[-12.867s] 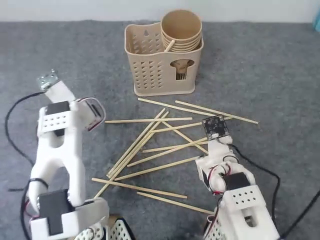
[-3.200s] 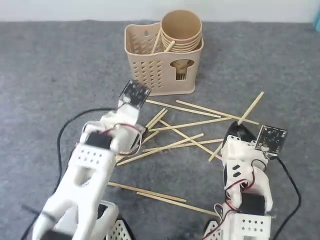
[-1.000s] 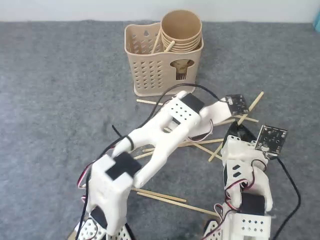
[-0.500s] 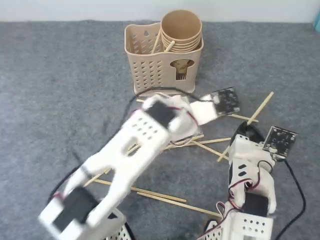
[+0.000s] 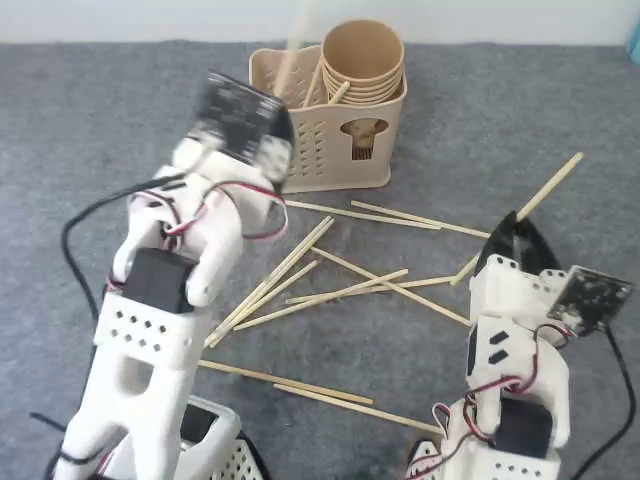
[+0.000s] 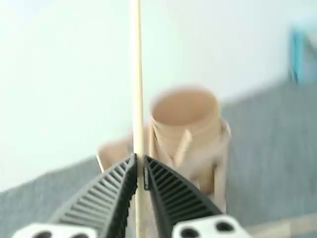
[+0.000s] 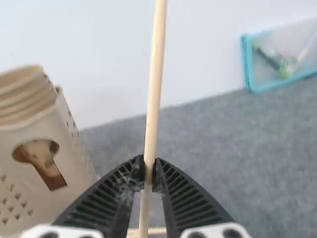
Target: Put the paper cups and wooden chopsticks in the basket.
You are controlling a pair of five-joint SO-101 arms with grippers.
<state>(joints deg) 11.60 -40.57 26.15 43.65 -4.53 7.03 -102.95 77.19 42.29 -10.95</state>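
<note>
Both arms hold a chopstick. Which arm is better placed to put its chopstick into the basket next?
Left. The left fingers hold an upright chopstick close to the basket. The right fingers hold the other chopstick farther away from it.

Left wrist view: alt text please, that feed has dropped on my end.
The left gripper is shut on a wooden chopstick that sticks out straight past its fingertips. Beyond it stands the basket with the stacked paper cups in it, on grey carpet before a white wall.
</note>
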